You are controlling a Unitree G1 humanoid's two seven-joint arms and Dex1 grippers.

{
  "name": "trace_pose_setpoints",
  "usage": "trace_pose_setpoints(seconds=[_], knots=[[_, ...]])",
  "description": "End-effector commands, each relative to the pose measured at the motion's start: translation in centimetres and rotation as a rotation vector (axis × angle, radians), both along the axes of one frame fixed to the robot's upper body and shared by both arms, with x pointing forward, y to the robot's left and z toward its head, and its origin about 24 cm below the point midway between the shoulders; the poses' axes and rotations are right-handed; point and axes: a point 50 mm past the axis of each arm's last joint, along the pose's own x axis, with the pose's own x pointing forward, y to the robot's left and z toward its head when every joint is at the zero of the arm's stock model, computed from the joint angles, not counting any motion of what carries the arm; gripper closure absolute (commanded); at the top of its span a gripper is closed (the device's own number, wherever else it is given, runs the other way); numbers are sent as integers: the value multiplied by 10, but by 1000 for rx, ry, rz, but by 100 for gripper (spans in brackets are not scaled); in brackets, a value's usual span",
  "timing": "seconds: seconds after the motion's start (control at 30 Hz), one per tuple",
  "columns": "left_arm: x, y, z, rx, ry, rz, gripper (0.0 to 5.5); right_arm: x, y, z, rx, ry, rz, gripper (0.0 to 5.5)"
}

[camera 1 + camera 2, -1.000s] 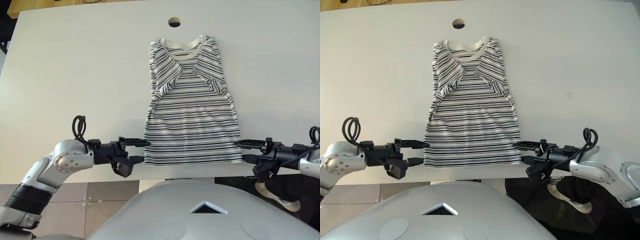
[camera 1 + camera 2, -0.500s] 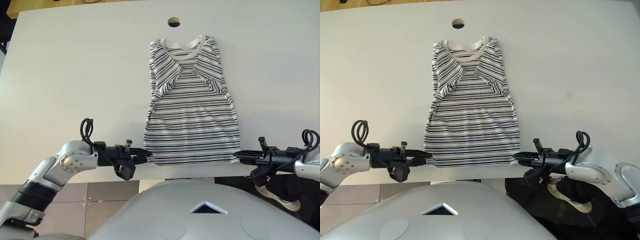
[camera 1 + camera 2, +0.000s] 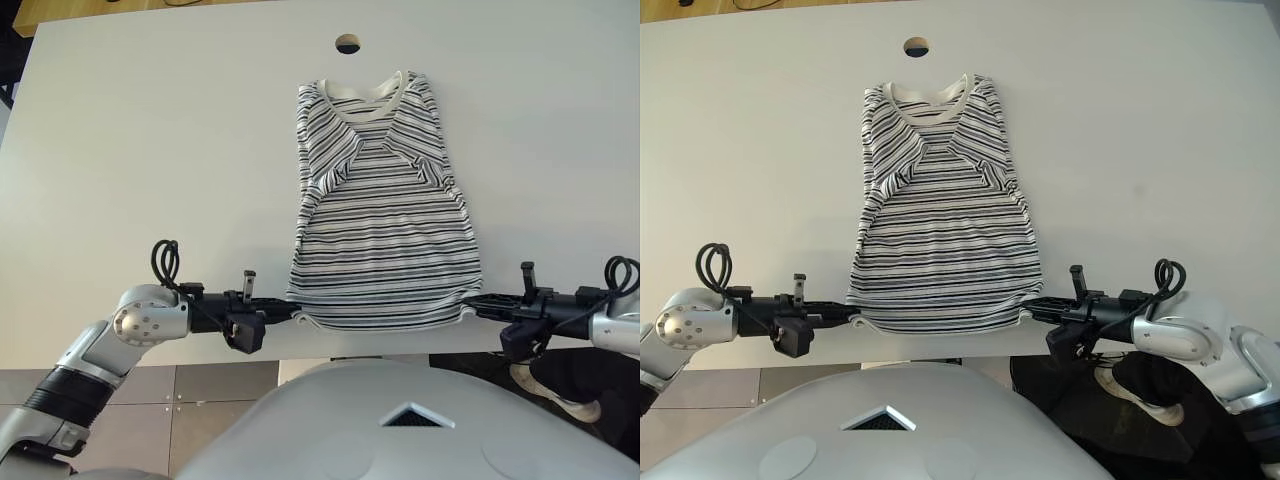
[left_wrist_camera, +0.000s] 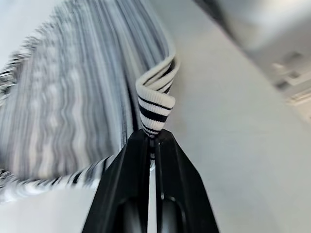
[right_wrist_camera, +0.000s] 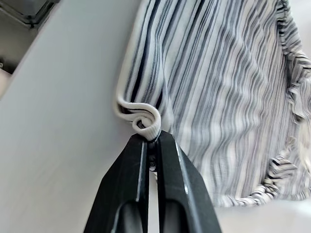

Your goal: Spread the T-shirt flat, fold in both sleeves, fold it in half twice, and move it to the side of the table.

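Both claws, spread and flanking the hem a second ago, have closed in on its two corners, and the near edge of the cloth now puckers upward between them.

The left claw (image 3: pixel 292 311) pinches the hem (image 3: pixel 385 318) at the shirt's 7 o'clock corner, its jaws pressed together on a small rolled loop of fabric. The right claw (image 3: pixel 470 300) pinches the 5 o'clock corner the same way. The T-shirt (image 3: pixel 385 230) lies mid-counter (image 3: pixel 150 150), hem toward 6 o'clock and close to the near edge.

Each bite looks thin, mostly on the curled hem band. When the corners are carried toward 12 o'clock, a loop could slide out, or only the top layer might come up, leaving the back panel behind. If one claw rises or travels faster than the other, the fold will likely land skewed.

Farther up, the sleeves (image 3: pixel 335 178) sit folded in but lumpy. Drag from the lift may pull them open. Beyond the collar (image 3: pixel 365 95), a hole (image 3: pixel 348 44) sits at 12 o'clock; an overshoot could put cloth over it.
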Motion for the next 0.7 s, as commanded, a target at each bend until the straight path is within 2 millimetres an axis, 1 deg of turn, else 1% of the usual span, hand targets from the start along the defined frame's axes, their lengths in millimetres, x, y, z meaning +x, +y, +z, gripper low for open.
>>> trace_pose_setpoints(seconds=[0.03, 0.07, 0.13, 0.17, 0.2, 0.27, 0.37, 0.47, 0.53, 0.63, 0.7], knots=[[45, -7, 16, -196, -115, 192, 537, 27, 3, 17, 242, -53, -162, 540], [55, -9, 19, -241, -138, 237, 537, 37, 4, 21, 296, -70, -190, 540], [83, -11, 22, -296, -208, 366, 537, 62, 9, 27, 399, -127, -250, 540], [97, -13, 22, -316, -241, 433, 537, 80, 14, 26, 450, -171, -303, 540], [111, -15, 21, -332, -265, 501, 537, 99, 18, 23, 478, -221, -360, 540], [129, -19, 17, -340, -290, 592, 537, 129, 26, 17, 514, -299, -458, 540], [151, -22, 7, -300, -324, 687, 537, 162, 35, 7, 546, -390, -580, 540], [170, -25, 0, -263, -365, 762, 537, 190, 46, 2, 579, -483, -695, 540], [181, -29, -3, -241, -383, 799, 537, 206, 54, -3, 583, -518, -768, 540], [193, -35, -7, -210, -407, 828, 537, 220, 60, -8, 574, -542, -835, 540], [200, -38, -6, -206, -423, 848, 537, 227, 58, -7, 574, -558, -880, 540]])
